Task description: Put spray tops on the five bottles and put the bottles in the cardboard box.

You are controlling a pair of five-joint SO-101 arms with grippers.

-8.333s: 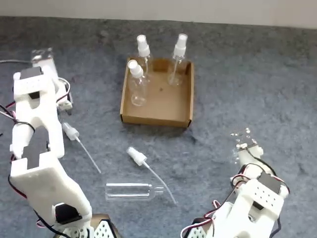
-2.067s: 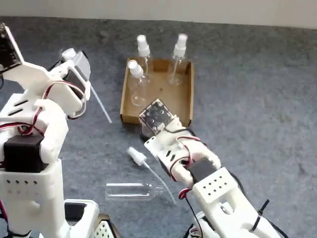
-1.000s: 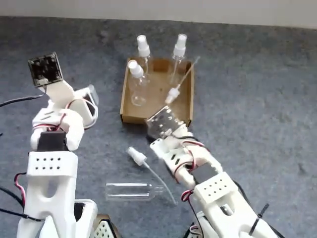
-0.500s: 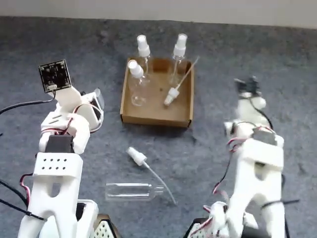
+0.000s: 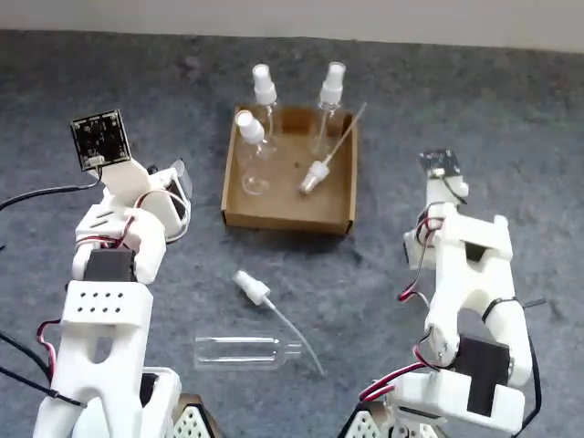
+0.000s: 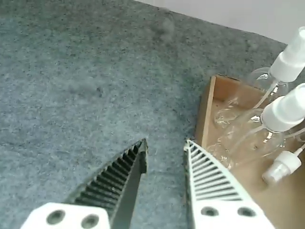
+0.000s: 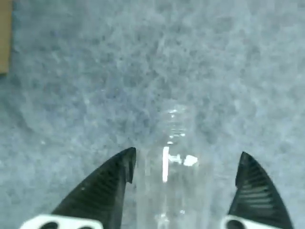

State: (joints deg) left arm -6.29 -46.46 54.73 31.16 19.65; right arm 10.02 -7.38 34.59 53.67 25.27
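Robot lab, grey carpeted table (image 5: 511, 109)

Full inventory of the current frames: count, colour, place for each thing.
cardboard box: 1, brown, mid-table
capped bottles: 3, clear with white tops, upright in the box
boxed spray top: 1, white, lying in the box, tube leaning on its rim
table spray top: 1, white, on the carpet in front of the box
lying bottle: 1, clear, uncapped, on its side beside that top
fifth bottle: 1, clear, between the right claw's fingers
carpet: grey, covers the table
left claw: open, beside the box
right claw: open

Clear bottle (image 7: 172, 188) partly out of view
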